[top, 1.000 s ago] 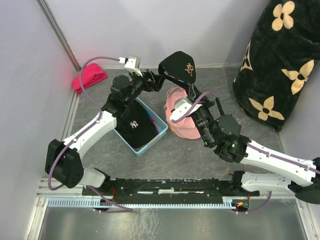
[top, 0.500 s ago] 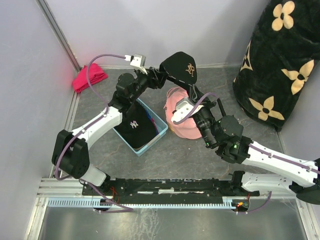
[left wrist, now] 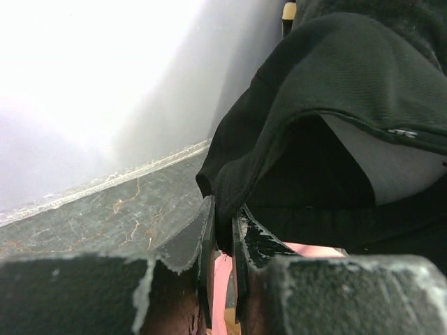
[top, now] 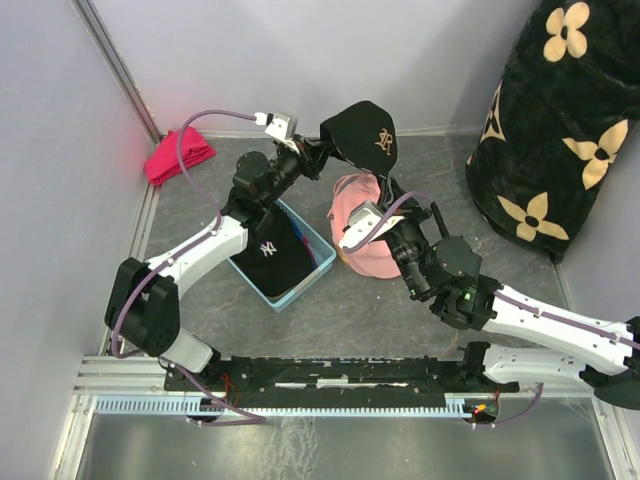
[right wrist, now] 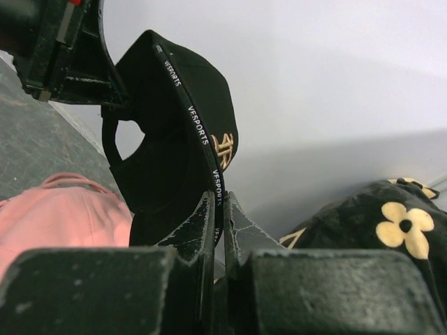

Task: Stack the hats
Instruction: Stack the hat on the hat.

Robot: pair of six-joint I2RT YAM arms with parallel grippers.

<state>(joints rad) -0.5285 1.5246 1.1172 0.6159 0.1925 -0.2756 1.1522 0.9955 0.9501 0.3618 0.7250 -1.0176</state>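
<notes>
Two grips on one hat. Held in the air above the grey marbled counter (top: 360,310): black fabric baseball cap (top: 362,130) with gold embroidered logo, hollow underside turned toward both wrist cameras. Left fingers (left wrist: 230,234) nearly closed, only a thin slit between them, pinching a fold of the cap's fabric edge. Right fingers (right wrist: 218,208) pressed together on the opposite, higher edge, along a strip of white printed lettering. Below the raised cap, resting on the counter: light pink fabric cap (top: 365,255). Just left of that, second black cap with white logo (top: 265,252), lying inside a shallow light blue rectangular bin (top: 300,287). Magenta cloth bundle (top: 178,155) by the far left wall, well apart.
</notes>
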